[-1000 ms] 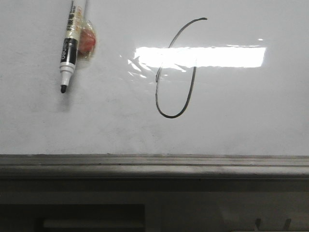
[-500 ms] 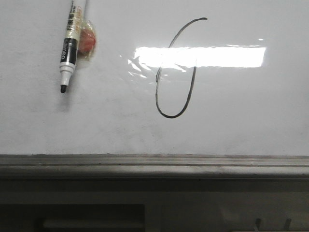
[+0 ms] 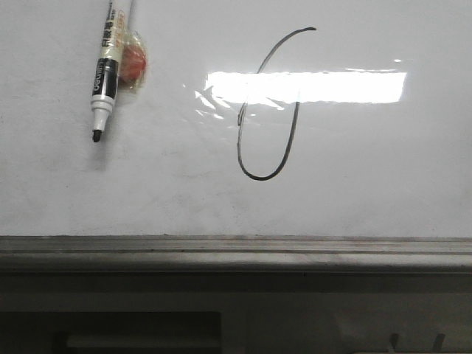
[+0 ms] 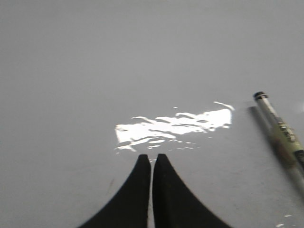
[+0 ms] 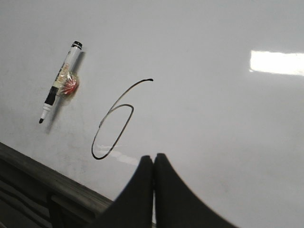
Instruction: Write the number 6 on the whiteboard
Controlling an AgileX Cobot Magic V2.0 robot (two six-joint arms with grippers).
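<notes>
Smudge risk for a finished figure

Number 6 point(image 5: 113, 122) sits on the whiteboard point(image 5: 213, 109) just ahead of the right end effector point(image 5: 153, 159), fingers together and empty; the left end effector point(image 4: 151, 159) likewise. A careless sweep could smear wet ink.

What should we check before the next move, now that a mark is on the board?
1. Thin black hand-drawn number 6 on the glossy white whiteboard: loop closed, tail at top. Ok.
2. White-barrelled black-banded marker: lying on the board apart from the 6, uncapped tip bare, in neither gripper. Ok.
3. Cap for the marker: none in view. Cannot tell.
4. Left gripper: black fingers together, nothing between them. Ok.
5. Right gripper: fingers together, empty, off the ink. Ok.
6. Red crinkly wrapped thing against the marker barrel: whether it is fixed to the marker, cannot tell.
</notes>
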